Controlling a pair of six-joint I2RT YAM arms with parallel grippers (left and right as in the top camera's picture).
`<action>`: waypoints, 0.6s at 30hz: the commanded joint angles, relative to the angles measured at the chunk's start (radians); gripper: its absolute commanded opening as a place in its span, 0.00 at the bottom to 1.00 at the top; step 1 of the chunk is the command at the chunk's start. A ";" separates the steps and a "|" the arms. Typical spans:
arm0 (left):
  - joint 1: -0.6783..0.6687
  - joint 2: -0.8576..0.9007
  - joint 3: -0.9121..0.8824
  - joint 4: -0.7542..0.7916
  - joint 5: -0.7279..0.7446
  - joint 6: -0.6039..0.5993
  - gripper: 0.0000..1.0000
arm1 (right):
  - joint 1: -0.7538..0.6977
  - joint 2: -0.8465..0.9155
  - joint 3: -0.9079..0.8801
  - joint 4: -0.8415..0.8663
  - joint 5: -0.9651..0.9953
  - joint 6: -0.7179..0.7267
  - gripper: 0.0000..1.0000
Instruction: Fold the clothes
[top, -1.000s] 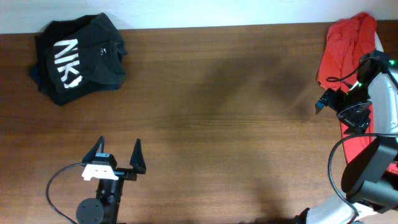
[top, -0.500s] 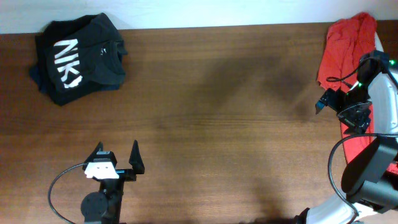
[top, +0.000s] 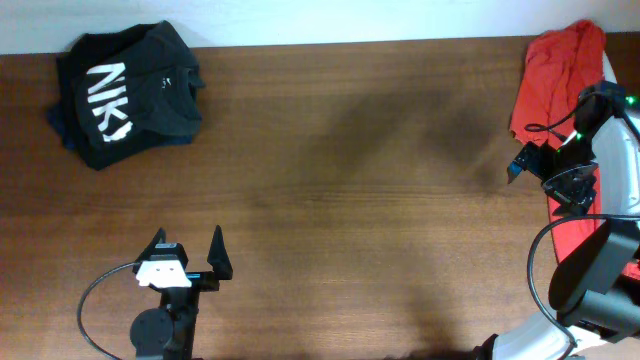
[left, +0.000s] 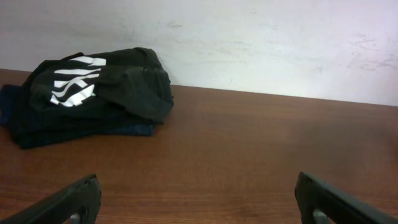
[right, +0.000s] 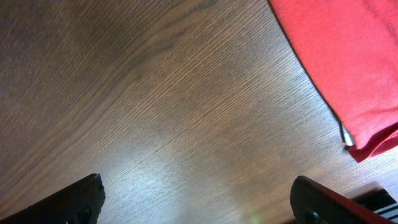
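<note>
The clothes lie in two places. A black T-shirt with white lettering (top: 125, 95) sits folded at the table's far left corner, on top of a dark blue garment (left: 134, 129); in the left wrist view the black T-shirt (left: 93, 90) rests against the wall. A crumpled red shirt (top: 555, 75) lies at the far right, and the right wrist view shows the red shirt (right: 348, 56) at upper right. My left gripper (top: 190, 238) (left: 196, 186) is open near the front edge, far from the black shirt. My right gripper (top: 528, 165) (right: 198, 185) is open over bare wood, just left of the red shirt.
The brown wooden table (top: 350, 200) spreads between the two piles. A white wall (left: 249, 43) runs along its back edge. The right arm's base (top: 590, 280) and cables stand at the front right, over more red cloth (top: 575, 225).
My left gripper has drawn back slightly toward the front edge, then stopped. The right arm and both piles have not moved.
</note>
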 joint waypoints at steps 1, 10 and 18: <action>-0.006 -0.007 -0.006 -0.002 -0.011 0.013 0.99 | 0.002 -0.006 0.008 -0.003 0.002 -0.006 0.99; -0.006 -0.007 -0.006 -0.002 -0.011 0.013 0.99 | 0.002 -0.029 0.007 -0.003 0.002 -0.006 0.99; -0.006 -0.002 -0.006 -0.002 -0.011 0.013 0.99 | 0.002 -0.282 0.007 -0.003 0.002 -0.006 0.99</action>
